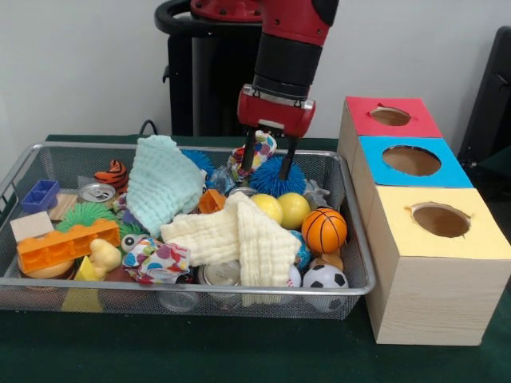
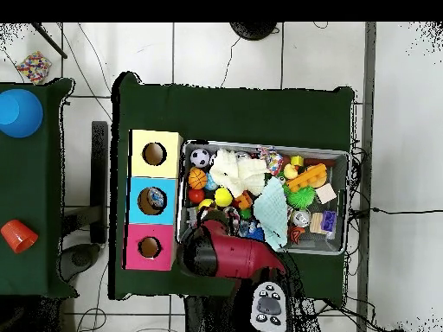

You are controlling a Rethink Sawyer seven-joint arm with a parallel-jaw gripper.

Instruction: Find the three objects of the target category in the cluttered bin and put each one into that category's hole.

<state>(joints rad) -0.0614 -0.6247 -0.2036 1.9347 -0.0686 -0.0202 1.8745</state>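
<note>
The silver wire-mesh bin [image 1: 184,290] is full of mixed things and also shows in the overhead view [image 2: 348,199]. My gripper [image 1: 269,163] hangs over the bin's far side. A bunched patterned cloth [image 1: 263,146] sits behind its left finger, reaching up to the palm and above the far rim. A blue spiky ball [image 1: 279,179] lies just under it. Three wooden boxes with holes stand beside the bin: red-topped [image 1: 363,120], blue-topped [image 1: 375,171], yellow-topped [image 1: 479,239]. In the overhead view my red arm [image 2: 238,255] hides the gripper.
The bin holds a mint cloth [image 1: 164,183], cream cloths [image 1: 239,235], another patterned cloth [image 1: 156,259], a basketball [image 1: 324,230], a soccer ball [image 1: 324,277], yellow balls [image 1: 293,209], an orange brick [image 1: 68,243] and cans [image 1: 97,192]. Something pale lies in the blue-topped box's hole [image 2: 154,199].
</note>
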